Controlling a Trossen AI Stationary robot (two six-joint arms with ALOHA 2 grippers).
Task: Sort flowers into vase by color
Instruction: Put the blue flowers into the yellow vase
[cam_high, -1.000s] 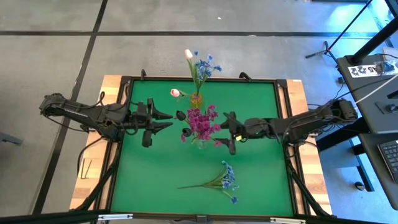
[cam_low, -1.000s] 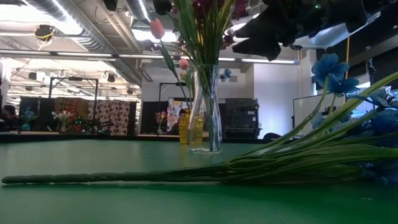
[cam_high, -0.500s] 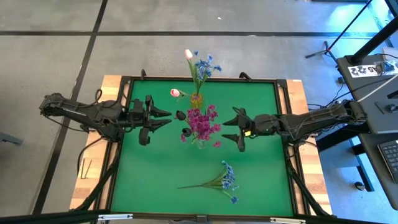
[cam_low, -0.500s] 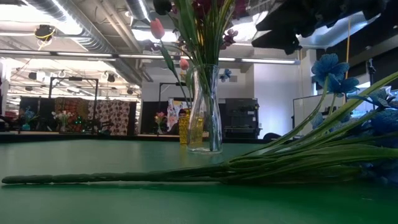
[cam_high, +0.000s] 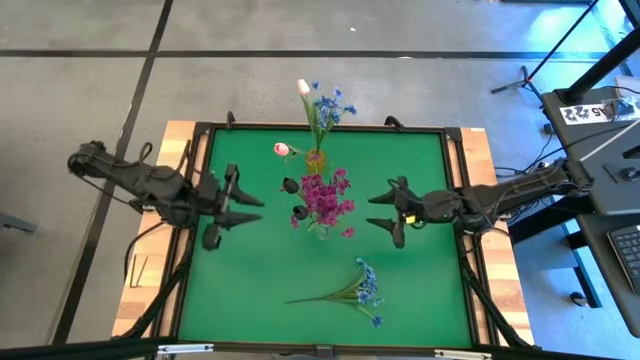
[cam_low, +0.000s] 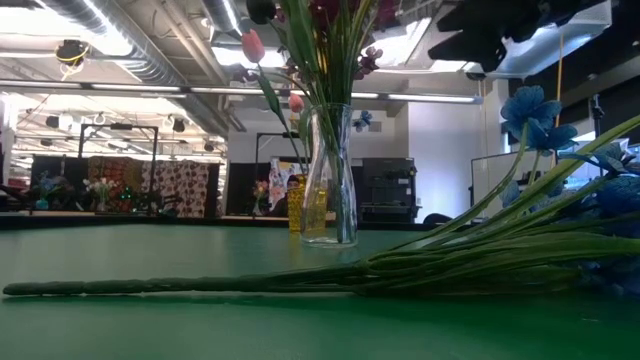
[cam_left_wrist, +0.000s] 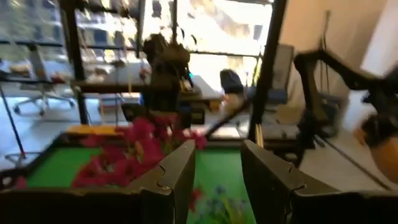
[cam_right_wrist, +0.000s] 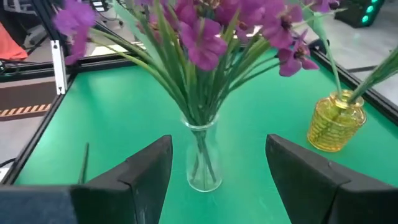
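Observation:
A clear glass vase (cam_right_wrist: 202, 158) at the table's middle holds magenta flowers (cam_high: 323, 196) and dark buds. A yellow vase (cam_right_wrist: 334, 121) behind it near the far edge holds blue blossoms (cam_high: 328, 106) and pale pink tulip buds (cam_high: 282, 149). A blue-blossom spray (cam_high: 360, 288) lies flat on the mat at the near right. My left gripper (cam_high: 255, 202) is open and empty, left of the clear vase. My right gripper (cam_high: 375, 208) is open and empty, right of the clear vase, its fingers pointing at it.
The green mat (cam_high: 250, 270) is framed by a dark raised rim (cam_high: 325, 126). In the low view the spray's long green stem (cam_low: 180, 286) lies across the foreground in front of the clear vase (cam_low: 330, 175).
My right gripper has drawn back from the clear vase toward the table's right edge, open throughout. My left gripper has drawn back toward the table's left edge and turned a little. The flowers and vases have stayed where they were.

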